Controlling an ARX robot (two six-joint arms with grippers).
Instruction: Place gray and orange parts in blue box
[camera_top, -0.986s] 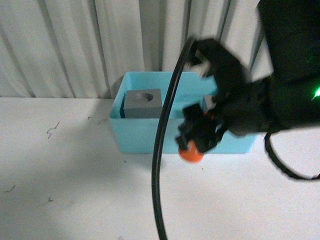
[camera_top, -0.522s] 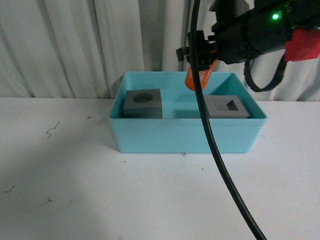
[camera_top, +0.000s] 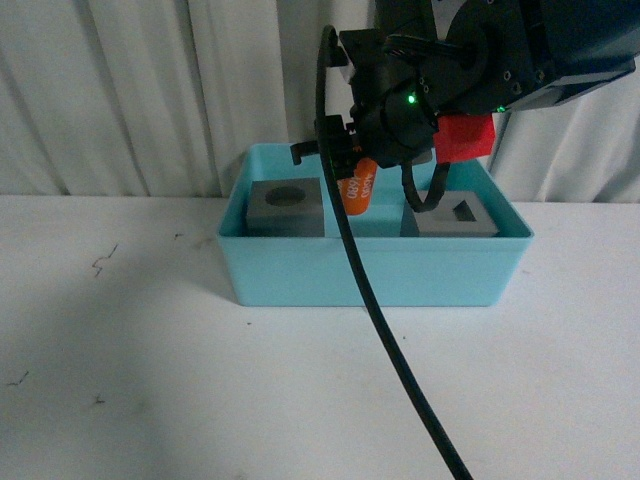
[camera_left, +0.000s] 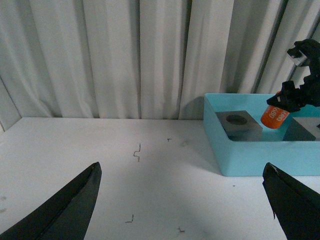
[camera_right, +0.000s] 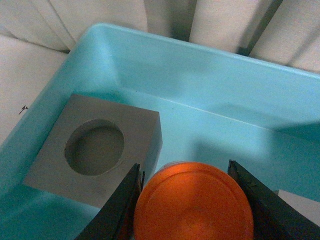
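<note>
The blue box (camera_top: 300, 270) stands at the back of the white table. Inside it a gray cube with a round recess (camera_top: 286, 207) lies at the left and a gray cube with a rectangular hole (camera_top: 460, 217) at the right. My right gripper (camera_top: 352, 180) is shut on the orange cylinder (camera_top: 357, 190), which hangs over the box's middle, between the two cubes and above the floor. The right wrist view shows the orange cylinder (camera_right: 192, 202) between the two fingers, beside the round-recess cube (camera_right: 95, 149). My left gripper (camera_left: 182, 200) is open over bare table, left of the blue box (camera_left: 260, 155).
White curtains (camera_top: 150, 90) hang right behind the box. A black cable (camera_top: 385, 340) runs from the right arm down across the front of the box. Small dark marks (camera_top: 104, 262) dot the white table at the left.
The right gripper carried the orange cylinder from low in front of the box, up over its back wall, then down and left into the space between the two cubes.
</note>
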